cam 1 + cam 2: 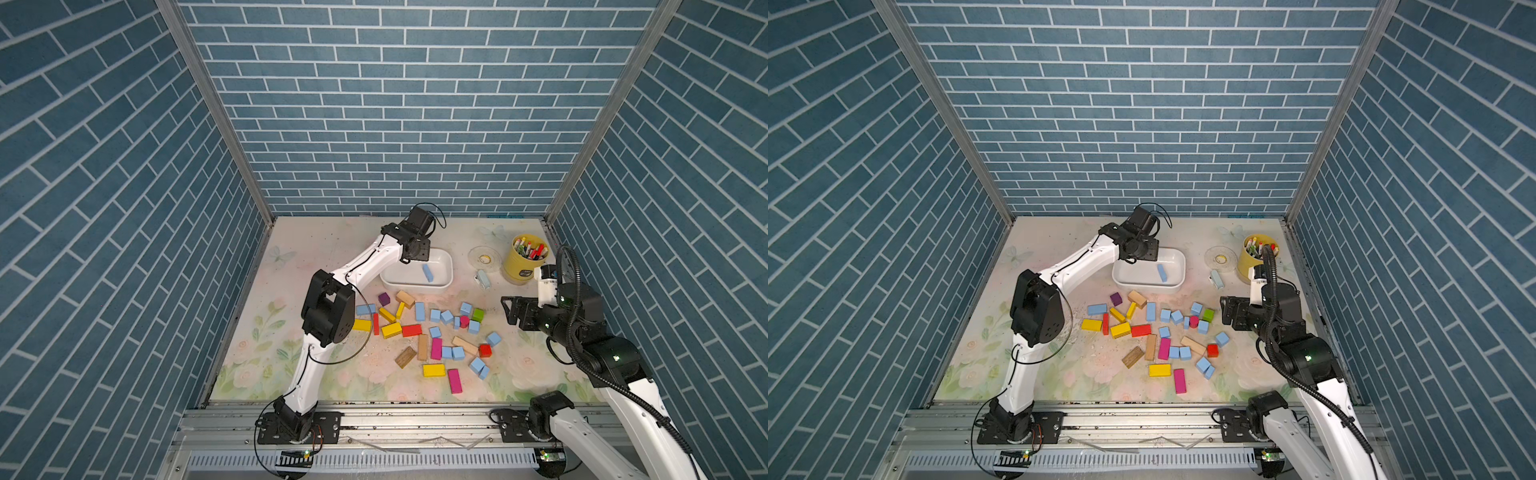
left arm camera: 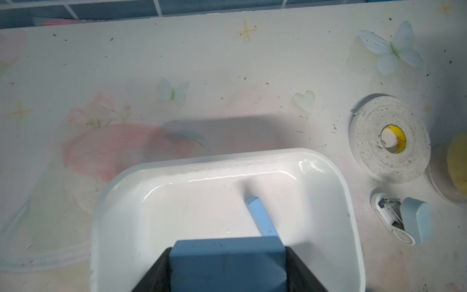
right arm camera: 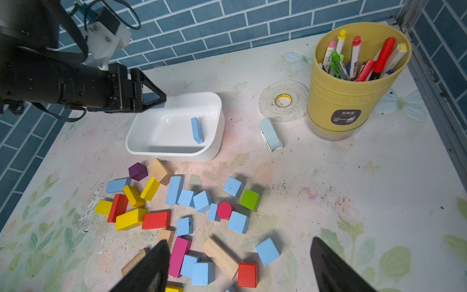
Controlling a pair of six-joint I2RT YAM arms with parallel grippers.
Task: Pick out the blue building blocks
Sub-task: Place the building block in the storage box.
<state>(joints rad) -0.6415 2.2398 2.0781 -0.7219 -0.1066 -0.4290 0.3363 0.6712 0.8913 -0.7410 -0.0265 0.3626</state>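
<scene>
Plain matte sky-blue blocks, cubes and bricks, lie beside white tray; one brick inside it; left gripper clamps a blue block above it; right gripper jaws apart.

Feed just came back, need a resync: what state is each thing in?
Left gripper: jaws shut on one blue block.
Right gripper: jaws open, empty.
White tub: one blue brick inside.
Loose blue blocks: unpicked, scattered.
Pen cup: upright, full.
Tape roll: lying flat.

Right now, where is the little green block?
In both top views the green block sits right of centre on the table, just right of the round red block.
</scene>
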